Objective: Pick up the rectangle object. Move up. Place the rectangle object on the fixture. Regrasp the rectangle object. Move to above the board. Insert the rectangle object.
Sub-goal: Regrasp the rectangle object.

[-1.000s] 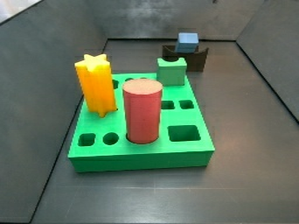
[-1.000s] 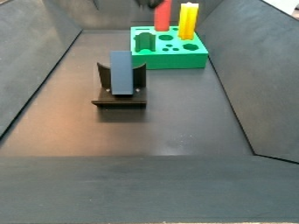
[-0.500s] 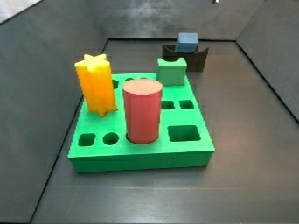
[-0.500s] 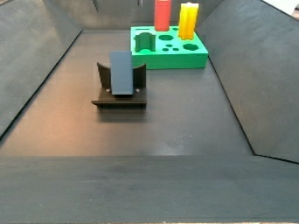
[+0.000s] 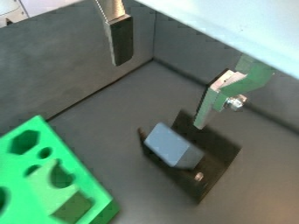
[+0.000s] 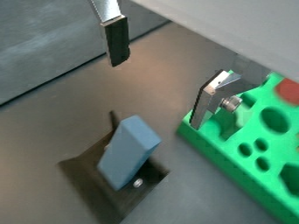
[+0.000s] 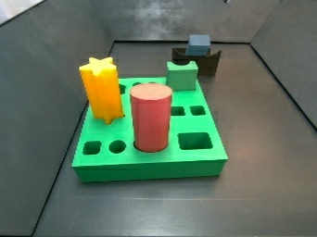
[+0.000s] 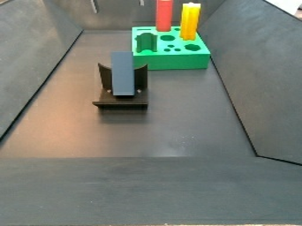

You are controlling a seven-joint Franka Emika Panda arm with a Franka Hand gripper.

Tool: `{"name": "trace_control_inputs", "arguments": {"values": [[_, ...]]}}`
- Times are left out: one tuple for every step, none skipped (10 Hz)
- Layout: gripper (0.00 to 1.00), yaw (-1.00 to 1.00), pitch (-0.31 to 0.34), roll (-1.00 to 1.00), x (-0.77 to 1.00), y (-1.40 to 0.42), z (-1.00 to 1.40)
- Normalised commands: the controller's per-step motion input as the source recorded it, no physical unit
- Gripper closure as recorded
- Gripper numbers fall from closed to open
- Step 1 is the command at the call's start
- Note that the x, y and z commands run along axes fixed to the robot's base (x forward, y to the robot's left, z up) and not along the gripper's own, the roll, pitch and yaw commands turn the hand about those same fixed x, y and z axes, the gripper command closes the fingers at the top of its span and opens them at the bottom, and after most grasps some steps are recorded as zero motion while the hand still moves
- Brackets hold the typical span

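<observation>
1. Across the last second nothing in either side view has shifted: the rectangle object [image 8: 122,72] leans in the fixture [image 8: 119,95] exactly as before, and the board [image 7: 148,139] with its pegs is unmoved.

2. The end effector [image 5: 176,66] is almost out of both side views. It shows clearly only in the wrist views, raised above the fixture, its silver fingers [image 6: 114,39] spread well apart with nothing between them.

3. That reads as the placing step done and the regrasp not yet begun: the slate-blue block stands tilted in the notch, free of the fingers, and the arm looks to be lining up over it.

4. In a side view the fixture and block [image 7: 198,51] sit at about 12 o'clock beyond the board; in another they lie at about 7 o'clock from the board [image 8: 171,51], well apart from it.

5. On the board stand a red cylinder [image 7: 151,117], a yellow star-shaped peg [image 7: 100,90] and a small green notched block [image 7: 183,75].

6. No brand, label or writing can be read on any piece or wall.
</observation>
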Motion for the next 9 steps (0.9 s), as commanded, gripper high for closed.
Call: {"name": "trace_control_inputs", "arguments": {"values": [[0.00,0.03,-0.035,1.00,-0.04,-0.02,0.01],[0.00,0.03,-0.038,1.00,-0.04,-0.02,0.01],[0.00,0.03,-0.037,1.00,-0.03,-0.02,0.02],[0.00,0.03,-0.034,1.00,-0.02,-0.02,0.02],[0.00,0.03,-0.032,1.00,-0.01,-0.02,0.01],[0.00,0.03,-0.026,1.00,0.00,-0.02,0.00],[0.00,0.03,-0.017,1.00,0.02,-0.02,-0.01],[0.00,0.03,-0.006,1.00,0.03,-0.02,-0.01],[0.00,0.03,0.007,1.00,0.04,-0.02,-0.01]]}}
